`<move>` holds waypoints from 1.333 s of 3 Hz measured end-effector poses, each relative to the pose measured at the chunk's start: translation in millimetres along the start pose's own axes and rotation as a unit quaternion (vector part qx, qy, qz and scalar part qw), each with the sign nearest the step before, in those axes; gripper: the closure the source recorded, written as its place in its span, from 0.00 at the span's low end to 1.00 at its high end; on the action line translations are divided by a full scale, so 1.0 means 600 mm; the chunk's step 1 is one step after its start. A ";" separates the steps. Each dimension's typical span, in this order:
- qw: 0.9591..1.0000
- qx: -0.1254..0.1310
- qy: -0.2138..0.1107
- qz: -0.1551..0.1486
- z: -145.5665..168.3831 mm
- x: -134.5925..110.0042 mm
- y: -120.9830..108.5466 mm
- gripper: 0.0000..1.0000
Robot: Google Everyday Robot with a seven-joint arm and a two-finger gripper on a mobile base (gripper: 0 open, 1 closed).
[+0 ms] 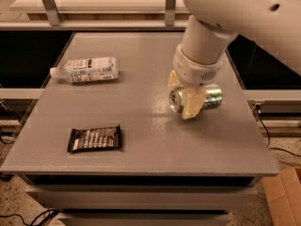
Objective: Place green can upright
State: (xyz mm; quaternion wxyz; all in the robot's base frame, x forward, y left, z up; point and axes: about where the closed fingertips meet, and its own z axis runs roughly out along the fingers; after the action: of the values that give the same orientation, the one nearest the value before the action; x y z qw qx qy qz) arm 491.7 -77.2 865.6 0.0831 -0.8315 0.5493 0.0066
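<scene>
Camera view, gripper [182, 99] clasping sideways green can [214, 98], fingers [191, 106] hiding its middle

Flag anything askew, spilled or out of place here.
The green can is on its side, silver top facing left, clamped in the gripper over the right half of the grey table, not upright. The clear plastic bottle at far left also lies on its side. Nothing looks spilled.

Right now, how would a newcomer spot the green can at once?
On the right side of the grey table, under the white arm, the gripper clasps the green can, which lies on its side. It is the only metal item: green body, silver top, unlike the clear bottle and dark wrapper elsewhere.
</scene>
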 end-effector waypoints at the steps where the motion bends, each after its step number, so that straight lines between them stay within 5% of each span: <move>1: 0.998 -0.003 -0.061 -0.001 -0.042 -0.016 -0.006 1.00; 2: 0.990 -0.002 -0.138 0.018 -0.083 -0.032 -0.013 1.00; 3: 0.975 0.008 -0.215 0.055 -0.097 -0.050 -0.013 1.00; 4: 0.971 0.011 -0.231 0.055 -0.105 -0.062 -0.014 1.00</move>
State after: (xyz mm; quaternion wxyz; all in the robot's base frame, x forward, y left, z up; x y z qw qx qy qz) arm 479.6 -49.2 932.4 0.2168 -0.7751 0.5599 0.1969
